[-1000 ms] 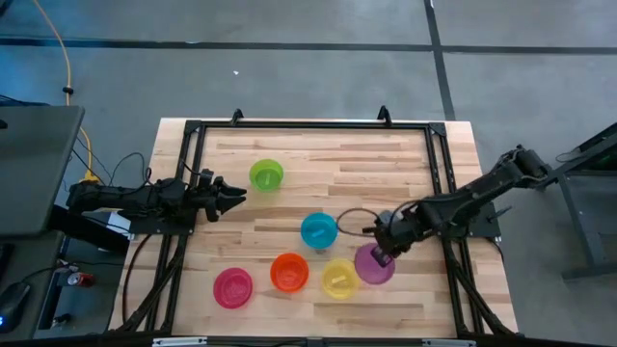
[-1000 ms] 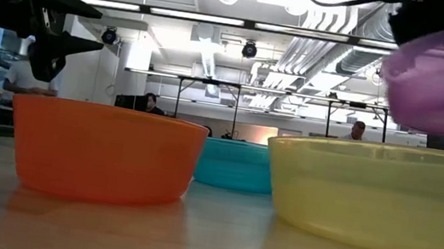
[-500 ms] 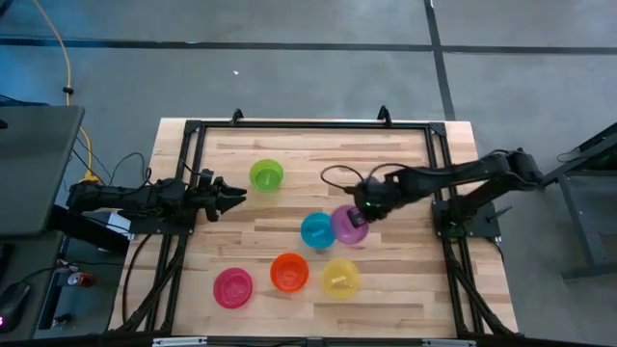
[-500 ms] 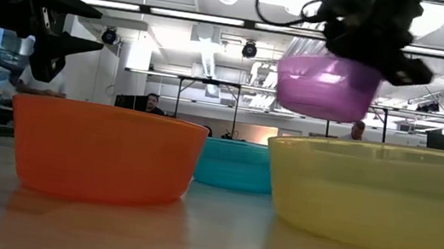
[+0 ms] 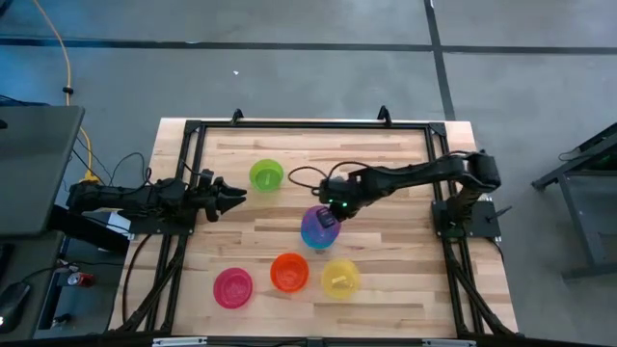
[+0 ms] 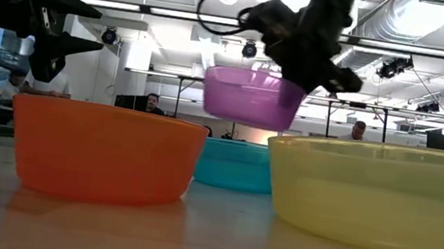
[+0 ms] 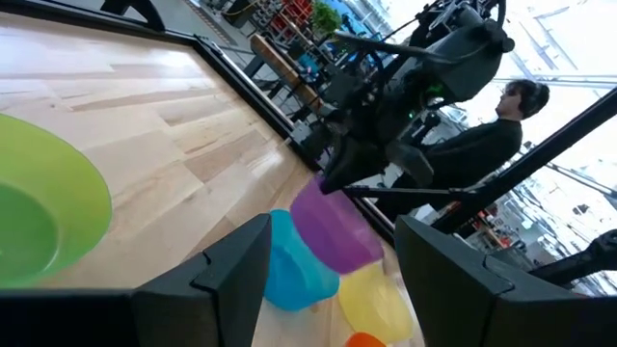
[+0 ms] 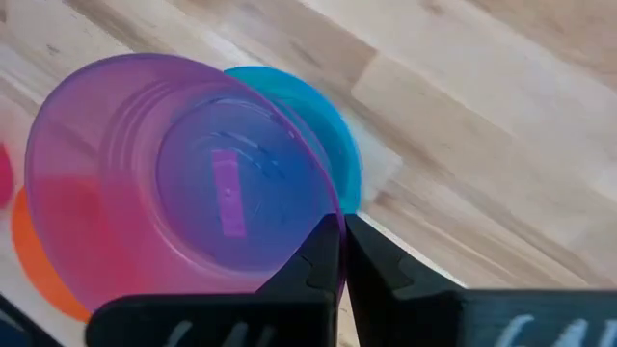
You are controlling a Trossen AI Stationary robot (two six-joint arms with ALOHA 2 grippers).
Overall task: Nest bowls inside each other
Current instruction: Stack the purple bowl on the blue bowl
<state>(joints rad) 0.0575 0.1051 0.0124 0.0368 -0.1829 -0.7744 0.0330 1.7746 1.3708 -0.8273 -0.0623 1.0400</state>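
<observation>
My right gripper [image 5: 328,211] carries the purple bowl [image 5: 316,227] in the air over the blue bowl [image 5: 319,243], which stands on its base mid-table. In the low view the purple bowl [image 6: 251,97] hovers above the blue bowl [image 6: 234,164], between the orange bowl [image 6: 102,152] and yellow bowl [image 6: 376,196]. The lime green bowl [image 5: 266,174] sits toward the far left, the pink bowl [image 5: 232,287] near the front. My left gripper [image 5: 234,195] waits open at the table's left side, beside the green bowl. My right gripper pinches the purple bowl's rim [image 8: 328,220] on its far-right side, one finger inside the bowl and one outside. The fingers [image 8: 313,265] come slanting down from the table's right. The bowl is lifted clear, mouth up and nearly level, above the blue bowl.
Orange bowl [image 5: 289,272], yellow bowl [image 5: 339,278] and pink bowl stand in a row near the front edge. A black frame [image 5: 198,128] borders the table. Bare wood lies along the far half and right side. People sit in the room behind [image 6: 151,103].
My right gripper has carried the purple bowl from the front right of the table, beside the yellow bowl, toward the far left, lifted clear all the way. It now hangs over the blue bowl. The left arm stayed still.
</observation>
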